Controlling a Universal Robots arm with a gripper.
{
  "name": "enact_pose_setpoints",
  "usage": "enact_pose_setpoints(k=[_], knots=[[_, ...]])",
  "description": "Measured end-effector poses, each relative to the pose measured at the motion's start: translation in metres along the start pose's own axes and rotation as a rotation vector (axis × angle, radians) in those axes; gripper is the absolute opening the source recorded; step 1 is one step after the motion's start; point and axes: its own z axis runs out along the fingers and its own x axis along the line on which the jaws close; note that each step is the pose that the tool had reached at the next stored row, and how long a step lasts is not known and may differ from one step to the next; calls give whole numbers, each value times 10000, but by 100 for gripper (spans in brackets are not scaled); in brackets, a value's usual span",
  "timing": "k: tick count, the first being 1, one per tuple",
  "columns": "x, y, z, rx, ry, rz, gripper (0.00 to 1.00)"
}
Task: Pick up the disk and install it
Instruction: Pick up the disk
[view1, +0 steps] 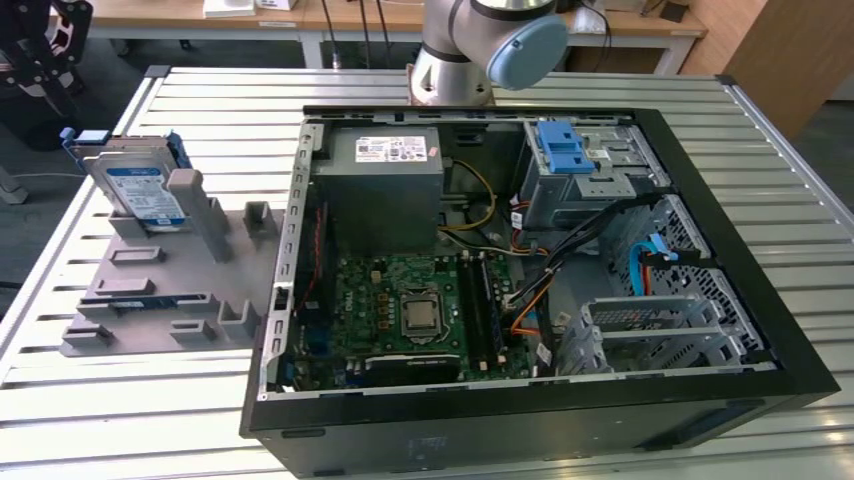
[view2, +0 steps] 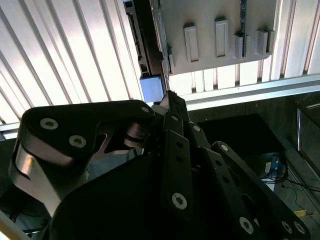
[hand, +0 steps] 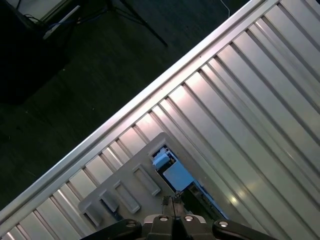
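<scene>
The disk (view1: 144, 190) stands on edge in a grey holder (view1: 160, 290) on the table, at the exterior view's left; its white-and-blue label faces the camera and a blue carrier frames it. My gripper (view1: 51, 85) hangs well above and beyond it, apart from it. In the first wrist view the disk (hand: 167, 167) shows from above, just past my gripper (hand: 172, 201). The second wrist view has the disk's blue top (view2: 151, 88) beside my gripper (view2: 171, 96). The fingers meet at their tips, shut, with nothing between them.
An open black computer case (view1: 747, 250) lies in the middle of the slatted metal table (view1: 120, 420). Inside are a motherboard (view1: 414, 310), a grey power supply (view1: 387, 175) and a drive bay with a blue latch (view1: 567, 150). The arm's base (view1: 461, 60) stands behind the case.
</scene>
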Motion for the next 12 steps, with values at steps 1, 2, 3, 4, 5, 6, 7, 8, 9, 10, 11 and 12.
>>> enact_pose_setpoints(k=[1,2,3,4,5,6,7,8,9,10,11,12], knots=[[0,0,0,0,2,-42,11],[0,0,0,0,4,-99,11],[0,0,0,1,7,-163,11],[0,0,0,1,10,-229,11],[0,0,0,2,13,-296,11],[0,0,0,3,13,-363,11],[0,0,0,5,12,-435,11],[0,0,0,9,11,-502,11],[0,0,0,12,11,-572,11],[0,0,0,15,13,-650,11],[0,0,0,18,14,-736,11],[0,0,0,20,17,-826,11]])
